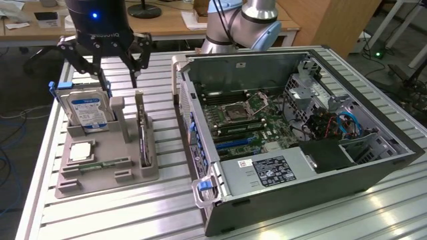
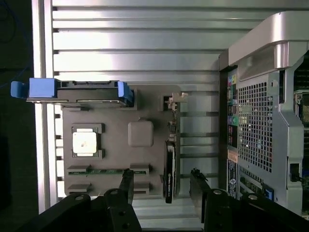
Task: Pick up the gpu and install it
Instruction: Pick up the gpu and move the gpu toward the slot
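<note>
The hand (image 1: 121, 87) hangs released, its fingers (image 2: 126, 182) spread wide and holding nothing. The gpu (image 1: 142, 136) stands on edge in the grey holder (image 1: 100, 175), on the side nearest the computer case (image 1: 300, 165). It sits below the hand, with its long axis running between the fingers.

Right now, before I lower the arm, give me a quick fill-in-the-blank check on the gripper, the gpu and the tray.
1. The gripper hovers above the gray tray with its jaws ____.
2. The gpu stands on its ____ in a tray slot, not lying flat.
3. The hard drive in the tray carries a ____ label.
4. The computer case lies to the exterior view's ____ of the tray.

Missing words: open; edge; blue; right.
</note>
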{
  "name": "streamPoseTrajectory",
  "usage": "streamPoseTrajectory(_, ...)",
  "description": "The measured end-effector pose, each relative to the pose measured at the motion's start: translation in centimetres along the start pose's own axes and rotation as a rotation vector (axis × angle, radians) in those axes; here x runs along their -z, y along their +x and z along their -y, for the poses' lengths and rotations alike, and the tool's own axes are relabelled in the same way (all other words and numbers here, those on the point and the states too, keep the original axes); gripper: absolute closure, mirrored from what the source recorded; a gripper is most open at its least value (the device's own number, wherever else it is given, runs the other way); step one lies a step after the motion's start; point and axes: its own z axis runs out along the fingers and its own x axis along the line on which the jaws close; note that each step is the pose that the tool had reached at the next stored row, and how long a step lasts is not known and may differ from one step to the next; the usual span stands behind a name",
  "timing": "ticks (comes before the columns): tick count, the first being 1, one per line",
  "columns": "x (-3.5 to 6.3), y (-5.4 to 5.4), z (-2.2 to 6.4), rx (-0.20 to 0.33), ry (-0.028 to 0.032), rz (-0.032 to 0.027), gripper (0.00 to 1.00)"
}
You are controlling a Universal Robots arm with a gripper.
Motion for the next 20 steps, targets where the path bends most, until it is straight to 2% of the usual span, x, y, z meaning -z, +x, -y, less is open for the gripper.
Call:
streamPoseTrajectory(5,-0.64,-0.3,0.56,0.003,0.0003,-0.0028,0.41)
streamPoseTrajectory(10,-1.01,-0.9,1.71,0.003,0.0001,-0.0031,0.41)
streamPoseTrajectory(14,-1.48,-1.7,1.85,0.003,0.0001,-0.0033,0.41)
streamPoseTrajectory(20,-2.57,-2.0,1.89,0.003,0.0001,-0.0033,0.41)
